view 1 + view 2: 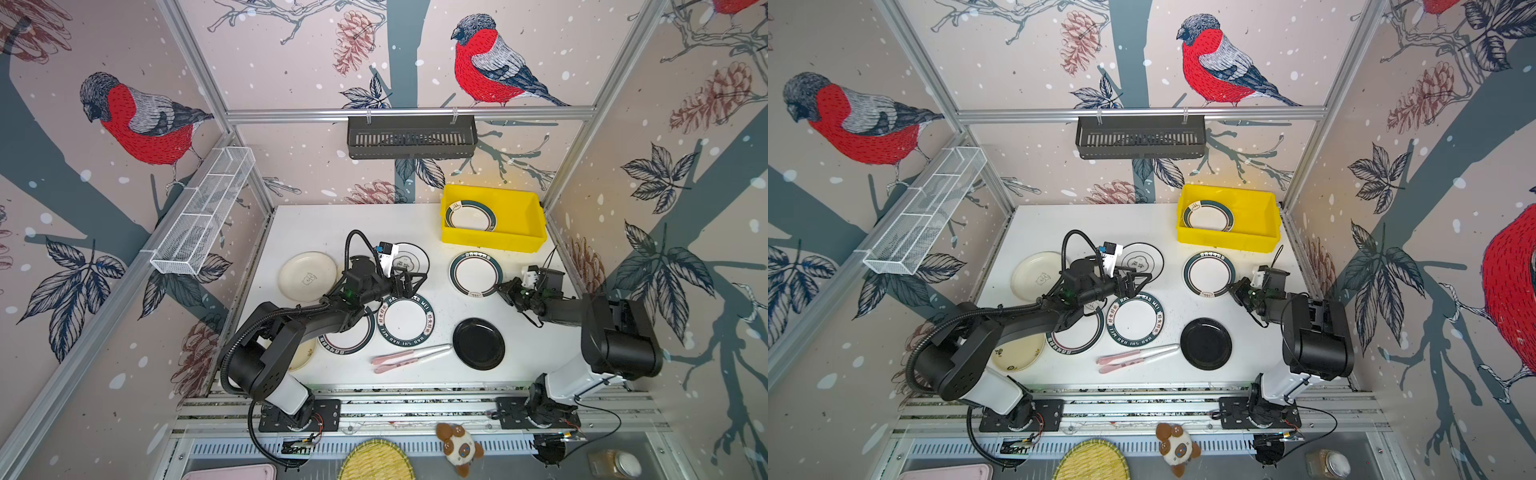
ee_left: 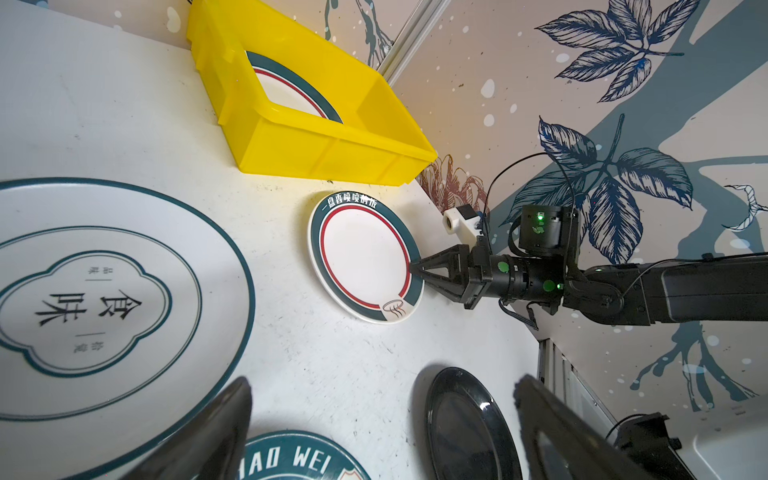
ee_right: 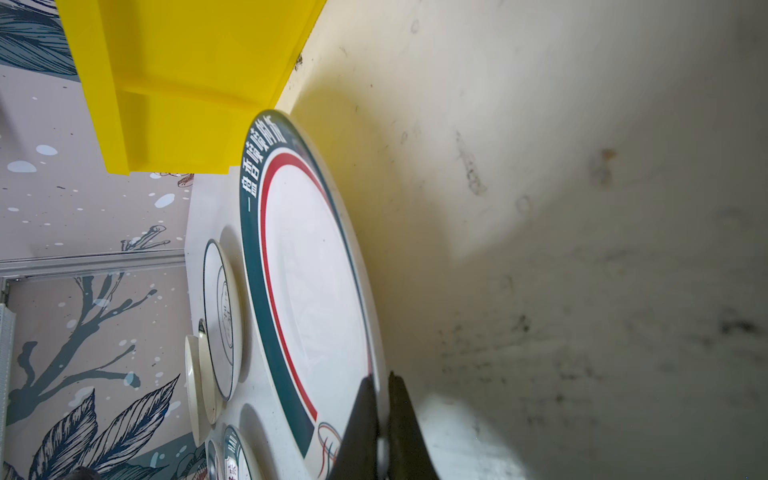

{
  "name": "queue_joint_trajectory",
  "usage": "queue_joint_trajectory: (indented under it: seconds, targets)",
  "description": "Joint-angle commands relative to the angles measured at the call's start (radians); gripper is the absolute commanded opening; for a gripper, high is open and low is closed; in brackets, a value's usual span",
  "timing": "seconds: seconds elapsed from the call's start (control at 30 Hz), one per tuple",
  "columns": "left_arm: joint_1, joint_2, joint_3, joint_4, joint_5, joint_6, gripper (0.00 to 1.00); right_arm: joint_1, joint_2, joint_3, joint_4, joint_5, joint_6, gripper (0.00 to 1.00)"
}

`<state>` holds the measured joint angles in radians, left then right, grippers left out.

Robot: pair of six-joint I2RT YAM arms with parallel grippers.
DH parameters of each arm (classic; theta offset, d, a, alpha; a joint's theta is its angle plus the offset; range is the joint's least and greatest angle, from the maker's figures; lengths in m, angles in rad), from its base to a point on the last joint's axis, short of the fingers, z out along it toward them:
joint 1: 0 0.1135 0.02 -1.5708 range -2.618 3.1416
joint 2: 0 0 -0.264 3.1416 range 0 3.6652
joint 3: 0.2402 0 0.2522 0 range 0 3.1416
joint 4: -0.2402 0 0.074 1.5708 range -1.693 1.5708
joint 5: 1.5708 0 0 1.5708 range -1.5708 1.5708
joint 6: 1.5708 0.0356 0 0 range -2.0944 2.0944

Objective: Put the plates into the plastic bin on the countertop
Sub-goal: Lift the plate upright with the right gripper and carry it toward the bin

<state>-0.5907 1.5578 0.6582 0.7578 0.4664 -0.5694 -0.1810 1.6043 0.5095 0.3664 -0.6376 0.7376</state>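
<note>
- The right hand (image 1: 500, 287) pinches the rim of the red-ringed plate (image 1: 476, 274), on the side facing the tabletop's right edge. In the right wrist view one finger (image 3: 359, 424) lies over the rim and the other beneath it.
- The right arm reaches from its base at the near right corner. Its forearm is low and the hand points left.
- That plate lies just in front of the yellow bin (image 1: 490, 241), which sits in the far right corner of the tabletop (image 1: 316, 224). One teal-rimmed plate (image 1: 471, 216) is inside the bin.
- The left hand (image 1: 415, 282) is spread wide and holds nothing. It hovers over mid-tabletop between the white plate with characters (image 1: 415, 257) and the lettered plate (image 1: 407, 322).
- The left arm stretches out from the near left corner.
</note>
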Motion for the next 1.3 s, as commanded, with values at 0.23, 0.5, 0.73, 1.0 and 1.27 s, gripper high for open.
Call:
queue_joint_trajectory:
  seconds: [0.23,0.5,0.73,1.0,1.27]
  targets:
    - [0.000,0.007,0.016,0.016,-0.007,0.002,0.98,0.008,-0.146,-0.055,-0.115,0.048,-0.010,0.01]
    - [0.000,0.031,0.058,-0.014,-0.001,0.028,0.98,0.015,-0.321,-0.055,-0.176,0.039,0.023,0.00]
    - [0.000,0.030,0.054,0.041,0.046,-0.040,0.98,0.006,-0.447,0.056,-0.323,0.065,-0.012,0.00]
    - [-0.001,0.012,0.051,0.025,0.043,-0.018,0.98,0.006,-0.452,0.141,-0.290,0.036,0.047,0.00]
    - [-0.004,-0.043,0.036,-0.034,-0.012,0.027,0.98,0.015,-0.396,0.260,-0.250,0.042,0.084,0.00]
